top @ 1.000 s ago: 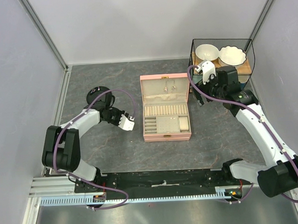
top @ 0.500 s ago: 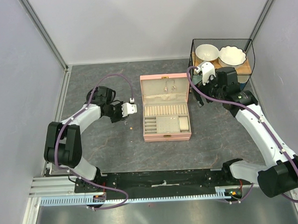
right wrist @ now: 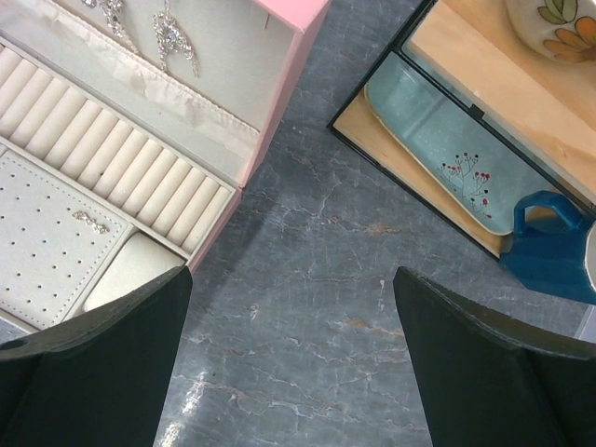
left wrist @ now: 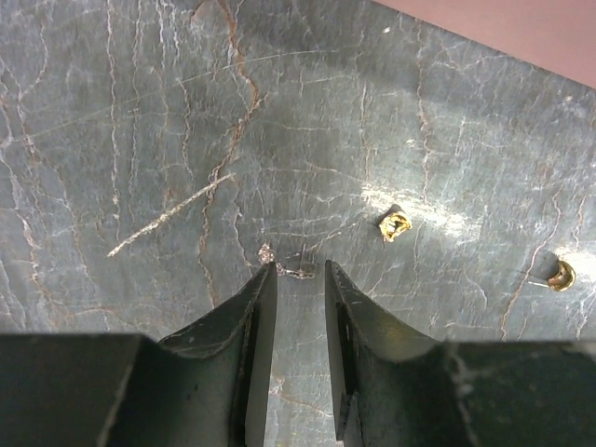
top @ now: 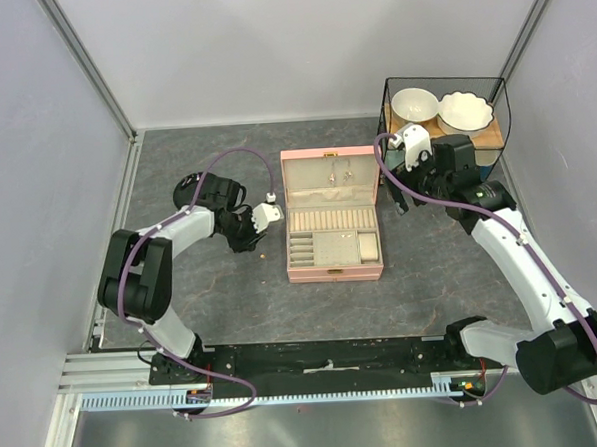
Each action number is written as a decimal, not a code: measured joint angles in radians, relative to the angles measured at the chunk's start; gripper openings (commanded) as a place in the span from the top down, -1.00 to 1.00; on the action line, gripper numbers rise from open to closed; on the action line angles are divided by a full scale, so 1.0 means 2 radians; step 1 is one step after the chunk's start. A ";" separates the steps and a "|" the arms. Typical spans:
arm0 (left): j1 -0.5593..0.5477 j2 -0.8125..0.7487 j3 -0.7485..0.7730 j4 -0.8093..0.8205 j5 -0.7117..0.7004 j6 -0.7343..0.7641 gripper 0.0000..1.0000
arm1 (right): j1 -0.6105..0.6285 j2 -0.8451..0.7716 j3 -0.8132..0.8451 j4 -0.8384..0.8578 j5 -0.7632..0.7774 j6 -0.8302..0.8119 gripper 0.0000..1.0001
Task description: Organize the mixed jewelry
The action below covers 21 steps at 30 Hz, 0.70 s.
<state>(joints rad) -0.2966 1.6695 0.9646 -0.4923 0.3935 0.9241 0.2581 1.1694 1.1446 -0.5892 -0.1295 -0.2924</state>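
Left gripper (left wrist: 301, 268): jaws narrowed to a slit but not shut, tips down at the table (left wrist: 140, 112). The silver piece (left wrist: 284, 270) lies at the left tip and runs across the gap; it doesn't look pinched yet. The nearest gold piece (left wrist: 395, 226) is just right of the tips and the second gold piece (left wrist: 560, 275) is further right. Both lie loose on the stone, with the pink box (left wrist: 521, 37) edge beyond them. Handling guess: near weightless, thin hard metal on a slick surface, so it will skate or flip if a tip nudges it. The silver one looks like a short linked bit, so probably floppy and may dangle. Best bite is across its middle, tips touching the table, closing slowly. Right gripper (right wrist: 293, 279) is spread wide with nothing in it, hanging off the box's right side. Versus a second ago: the left gripper has mainly turned and dropped a little, hardly moving sideways. The box and right arm are unchanged.
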 measured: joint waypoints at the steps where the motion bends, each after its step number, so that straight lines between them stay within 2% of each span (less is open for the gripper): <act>1: 0.000 0.002 0.001 0.000 -0.001 -0.007 0.31 | 0.000 0.000 -0.001 0.000 0.000 0.000 -0.97; 8: 0.000 0.012 0.004 0.000 -0.014 -0.030 0.32 | 0.000 -0.004 -0.004 0.001 0.001 0.000 -0.96; 21: -0.002 0.012 0.004 0.000 -0.022 -0.016 0.41 | 0.000 -0.006 -0.004 0.002 0.002 0.000 -0.96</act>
<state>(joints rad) -0.3012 1.6932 0.9726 -0.4927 0.3492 0.8913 0.2581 1.1576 1.1358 -0.5846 -0.1249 -0.2924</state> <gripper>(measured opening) 0.313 0.982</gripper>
